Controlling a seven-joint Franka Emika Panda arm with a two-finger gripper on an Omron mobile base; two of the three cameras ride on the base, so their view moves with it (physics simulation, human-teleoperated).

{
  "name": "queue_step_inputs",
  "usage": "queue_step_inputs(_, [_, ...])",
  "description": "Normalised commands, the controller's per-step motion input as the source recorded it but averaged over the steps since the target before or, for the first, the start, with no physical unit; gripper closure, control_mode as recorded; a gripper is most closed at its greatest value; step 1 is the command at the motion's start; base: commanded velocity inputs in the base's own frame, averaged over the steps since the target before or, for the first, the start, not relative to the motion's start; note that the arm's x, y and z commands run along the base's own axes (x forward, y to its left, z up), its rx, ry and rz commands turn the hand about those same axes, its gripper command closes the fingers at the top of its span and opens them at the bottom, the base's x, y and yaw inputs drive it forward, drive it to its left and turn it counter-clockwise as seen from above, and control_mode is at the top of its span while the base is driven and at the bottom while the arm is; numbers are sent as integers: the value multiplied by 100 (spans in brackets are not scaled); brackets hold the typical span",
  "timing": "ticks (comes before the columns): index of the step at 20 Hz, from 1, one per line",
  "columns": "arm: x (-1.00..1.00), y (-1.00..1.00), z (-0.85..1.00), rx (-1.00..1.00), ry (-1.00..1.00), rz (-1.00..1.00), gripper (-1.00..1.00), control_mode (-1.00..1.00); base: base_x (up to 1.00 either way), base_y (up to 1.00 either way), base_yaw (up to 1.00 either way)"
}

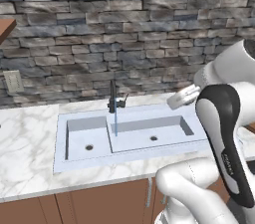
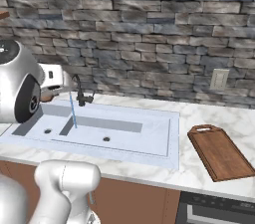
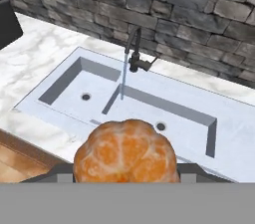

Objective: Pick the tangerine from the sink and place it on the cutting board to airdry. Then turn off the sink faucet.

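The tool (image 3: 124,178) is clenched on the tangerine (image 3: 125,151), a round orange fruit with pale veins and soft segments, which sits between the dark tips at the bottom of the hand view, raised in the air above the near edge of the sink (image 3: 60,113). Below it lies the sink, a pale blue-grey rectangular double basin with straight walls, a smaller and a larger bowl, each with a dark round drain hole. Behind the divider stands the sink faucet (image 3: 135,51), thin, black and curved, and a thin blue stream of water falls from it into the basin. The worktop (image 2: 199,118) around is white marble with grey veins. On it, well apart from the sink to the right, the cutting board (image 2: 221,154) rests, dark reddish-brown wood with rounded corners, and free marble surrounds it. The wall (image 1: 124,24) behind is rough grey stone.
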Motion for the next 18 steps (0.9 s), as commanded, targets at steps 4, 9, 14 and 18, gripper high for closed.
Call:
queue_step_inputs(4, [3,-70,2,0,9,-26,100,-100,0,0,0])
queue_step_inputs(9, [19,-66,0,0,13,-24,100,-100,0,0,0])
queue_step_inputs(14, [32,-57,0,0,10,-17,100,-100,0,0,0])
queue_step_inputs(18, [27,-49,0,0,0,-4,100,-100,0,0,0])
